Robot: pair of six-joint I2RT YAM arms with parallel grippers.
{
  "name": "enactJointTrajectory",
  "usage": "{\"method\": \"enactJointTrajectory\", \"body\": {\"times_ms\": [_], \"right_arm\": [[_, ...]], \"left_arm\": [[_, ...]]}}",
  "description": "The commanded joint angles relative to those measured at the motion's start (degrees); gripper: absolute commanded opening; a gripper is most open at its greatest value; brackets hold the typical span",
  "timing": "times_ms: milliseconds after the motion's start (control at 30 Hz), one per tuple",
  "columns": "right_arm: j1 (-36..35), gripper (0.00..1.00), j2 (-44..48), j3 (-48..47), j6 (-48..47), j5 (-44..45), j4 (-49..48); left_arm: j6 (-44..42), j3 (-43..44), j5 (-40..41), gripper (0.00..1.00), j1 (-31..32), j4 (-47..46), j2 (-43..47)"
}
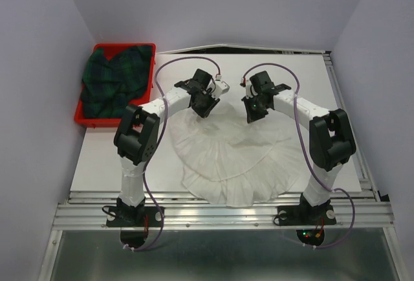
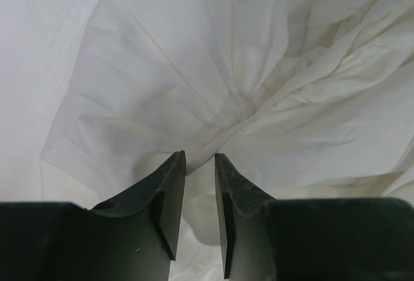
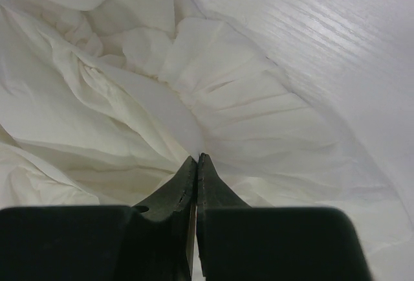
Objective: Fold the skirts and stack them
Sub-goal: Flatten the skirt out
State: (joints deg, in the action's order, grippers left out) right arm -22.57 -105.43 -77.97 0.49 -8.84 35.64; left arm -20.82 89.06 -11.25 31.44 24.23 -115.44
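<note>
White skirt (image 1: 226,158) lies spread on the pale counter (image 1: 310,80), which runs out well past it on every side but the near one. There the skirt's round, ruffled hem reaches the counter's front edge, between the bases of the two arms. The thin cloth fans out in tiers from a narrower far edge to that wide hem, and it is creased and rumpled through the middle. Beyond the white skirt and off to its left, well apart from it, a red tray (image 1: 87,120) sits at the far left corner. The plaid skirt (image 1: 116,80), dark green and navy, is bunched inside and fills most of it. The left arm (image 1: 137,135) and right arm (image 1: 330,138) rise on either side of the white skirt and bend inward over its far edge. The left gripper (image 1: 204,109) is down at the far left part of that edge. Its fingers (image 2: 169,190) stand a narrow gap apart, with a gather of the white cloth between them and folds fanning out from their tips. The right gripper (image 1: 253,111) is at the far right part of the edge. Its fingers (image 3: 174,193) are pressed together on a pinch of the same cloth, and pleats radiate from the tips.
</note>
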Motion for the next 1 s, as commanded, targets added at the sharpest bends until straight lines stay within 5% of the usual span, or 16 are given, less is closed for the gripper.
{"method": "enactJointTrajectory", "body": {"times_ms": [0, 733, 867, 967], "right_arm": [[-0.4, 0.01, 1.5, -1.6, 0.2, 1.1, 0.4], [-0.4, 0.01, 1.7, -2.6, 0.4, 1.6, 0.6], [-0.4, 0.01, 2.2, -3.1, 0.3, 1.5, 0.7], [-0.4, 0.01, 2.6, -4.1, 0.2, 2.2, 0.7]], "left_arm": [[-1.2, -1.3, 2.5, 0.36, -0.8, -0.9, 1.2], [2.4, -12.1, 3.0, 0.31, -1.6, 0.2, 12.8], [3.8, -12.2, 3.6, 0.08, -1.6, -0.5, 14.2], [4.6, -10.7, 3.2, 0.00, -1.6, 0.0, 15.2]]}}
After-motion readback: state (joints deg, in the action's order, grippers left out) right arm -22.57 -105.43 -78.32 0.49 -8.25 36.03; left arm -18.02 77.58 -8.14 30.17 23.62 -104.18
